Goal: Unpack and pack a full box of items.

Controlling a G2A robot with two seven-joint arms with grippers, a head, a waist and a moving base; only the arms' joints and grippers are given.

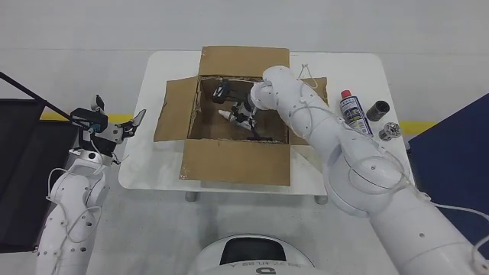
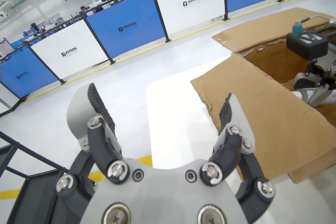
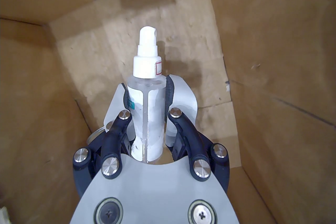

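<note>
An open cardboard box (image 1: 237, 162) stands in the middle of the white table (image 1: 164, 76). My right gripper (image 3: 147, 86) is down inside the box (image 3: 267, 46), shut on a clear spray bottle (image 3: 146, 66) with a white pump head, held just above the box floor. From above, this gripper (image 1: 238, 114) is near the box's centre, and the left wrist view shows it (image 2: 313, 93) past the box flap (image 2: 262, 109). My left gripper (image 2: 160, 93) is open and holds nothing. It hovers beside the table's left edge (image 1: 127, 127).
On the table right of the box lie a red-capped spray can (image 1: 351, 111), a black cylinder (image 1: 377, 111) and a small silver part (image 1: 390, 131). The box flaps spread outward on all sides. A dark rack (image 1: 19, 168) stands left of the table.
</note>
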